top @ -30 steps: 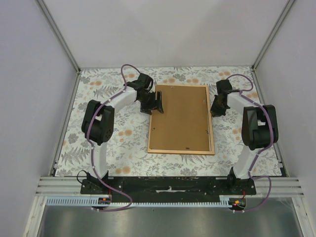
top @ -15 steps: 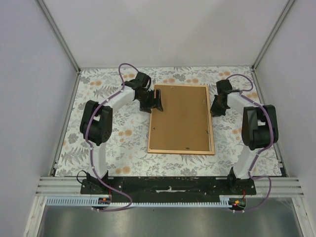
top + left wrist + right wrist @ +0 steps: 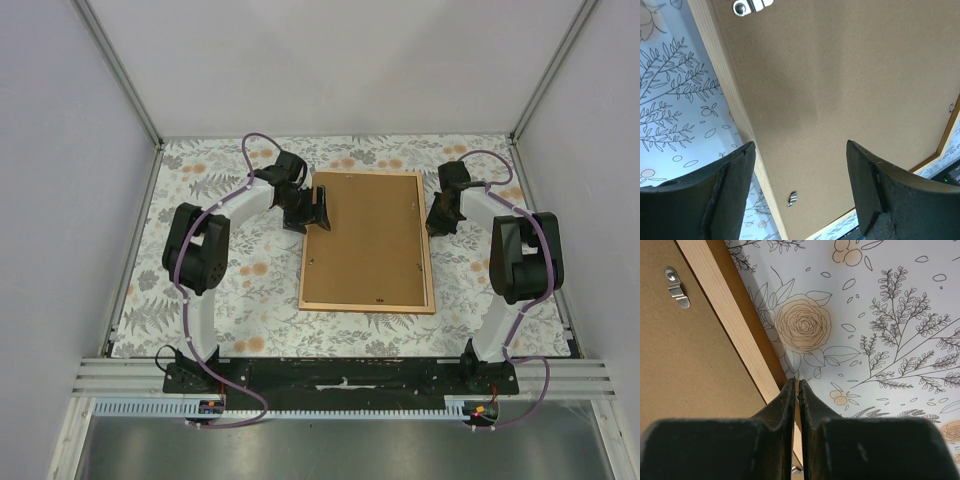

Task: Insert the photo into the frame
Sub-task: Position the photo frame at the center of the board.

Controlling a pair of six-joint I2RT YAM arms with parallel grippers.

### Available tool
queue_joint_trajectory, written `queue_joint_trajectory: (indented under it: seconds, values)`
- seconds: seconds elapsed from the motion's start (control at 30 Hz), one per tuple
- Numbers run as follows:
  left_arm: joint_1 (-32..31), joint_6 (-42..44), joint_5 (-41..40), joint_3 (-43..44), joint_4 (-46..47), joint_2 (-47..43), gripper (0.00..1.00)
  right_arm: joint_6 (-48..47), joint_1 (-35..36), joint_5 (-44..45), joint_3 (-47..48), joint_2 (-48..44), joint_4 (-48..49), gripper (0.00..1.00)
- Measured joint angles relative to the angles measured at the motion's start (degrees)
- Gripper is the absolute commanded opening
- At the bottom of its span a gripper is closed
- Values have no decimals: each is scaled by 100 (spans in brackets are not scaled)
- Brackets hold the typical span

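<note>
The frame [image 3: 366,308] lies back-up on the flowered table, with a brown backing board [image 3: 370,240] filling it. The photo is hidden. My left gripper [image 3: 318,208] hangs open over the frame's far-left part. In the left wrist view its jaws [image 3: 800,145] straddle the pale wooden rail [image 3: 735,105] and the board [image 3: 840,75], holding nothing. My right gripper [image 3: 436,222] is shut at the frame's right edge. In the right wrist view its tips [image 3: 797,382] meet just outside the rail [image 3: 725,315], with nothing between them.
Small metal turn clips [image 3: 792,198] [image 3: 677,287] sit along the board's edges, and a hanger plate [image 3: 750,5] shows near its far end. Grey enclosure walls [image 3: 70,200] stand round the table. Both arm bases are at the near edge.
My left arm has hardly moved, staying open over the frame's left rail. The right arm and the frame have not moved.
</note>
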Motion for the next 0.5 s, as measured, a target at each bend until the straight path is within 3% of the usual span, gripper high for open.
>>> queue_joint_trajectory:
  seconds: [0.5]
  values:
    - [-203, 0, -57, -111, 87, 0, 79, -37, -35, -11, 2, 0, 9, 12]
